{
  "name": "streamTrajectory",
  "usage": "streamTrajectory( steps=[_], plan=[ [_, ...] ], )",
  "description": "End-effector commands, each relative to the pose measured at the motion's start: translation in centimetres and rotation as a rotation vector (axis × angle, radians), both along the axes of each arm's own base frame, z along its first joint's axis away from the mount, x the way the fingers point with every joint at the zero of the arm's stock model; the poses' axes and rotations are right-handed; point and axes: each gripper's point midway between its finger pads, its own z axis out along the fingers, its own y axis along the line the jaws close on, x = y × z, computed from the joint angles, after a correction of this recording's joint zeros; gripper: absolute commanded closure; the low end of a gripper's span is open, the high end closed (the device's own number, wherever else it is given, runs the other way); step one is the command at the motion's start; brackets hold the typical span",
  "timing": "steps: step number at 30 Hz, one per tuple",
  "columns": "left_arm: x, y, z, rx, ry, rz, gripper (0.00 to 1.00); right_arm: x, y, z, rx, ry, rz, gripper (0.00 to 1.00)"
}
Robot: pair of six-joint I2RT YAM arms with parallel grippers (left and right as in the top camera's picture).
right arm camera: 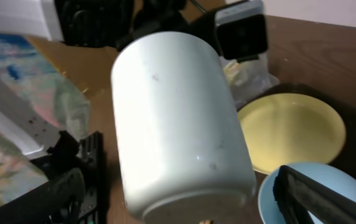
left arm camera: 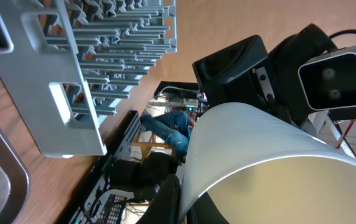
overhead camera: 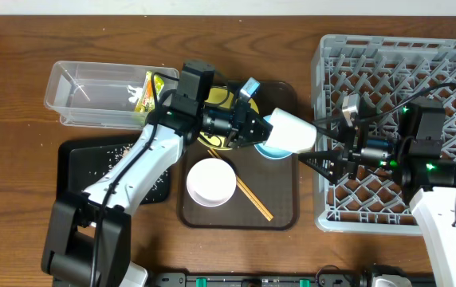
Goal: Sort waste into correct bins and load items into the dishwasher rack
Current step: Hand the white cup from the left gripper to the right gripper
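Note:
My left gripper (overhead camera: pixel 253 127) is shut on the rim of the small pale cup (overhead camera: pixel 293 130). It holds the cup on its side above the light blue bowl (overhead camera: pixel 269 150). In the left wrist view the cup's wall (left arm camera: pixel 271 155) fills the right half, pinched at the bottom of the frame by the left gripper (left arm camera: pixel 187 208). My right gripper (overhead camera: pixel 324 163) is open. Its fingers (right arm camera: pixel 315 196) stand on either side of the cup's base (right arm camera: pixel 184 180) without touching it. The yellow plate (right arm camera: pixel 290 134) lies to the left of the bowl (right arm camera: pixel 270 198). The grey dishwasher rack (overhead camera: pixel 419 72) stands at the right.
A white bowl (overhead camera: pixel 210 181) and wooden chopsticks (overhead camera: pixel 253 198) lie on the dark brown serving tray (overhead camera: pixel 240 217). The clear tub (overhead camera: pixel 84 96) holds the green-and-yellow wrapper (overhead camera: pixel 143 94). Rice grains (overhead camera: pixel 104 151) are scattered in the black tray (overhead camera: pixel 76 163).

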Motion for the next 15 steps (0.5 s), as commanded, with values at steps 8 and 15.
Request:
streamTrajectory(
  steps=[8, 15],
  plan=[
    [-1.3, -1.0, 0.5, -0.011, 0.052, -0.049, 0.94, -0.9, 0.7, 0.9, 0.048, -0.022, 0.069, 0.18],
    [-1.5, -1.4, 1.0, -0.016, 0.070, -0.055, 0.94, -0.9, 0.7, 0.9, 0.048, -0.022, 0.068, 0.29]
  ],
)
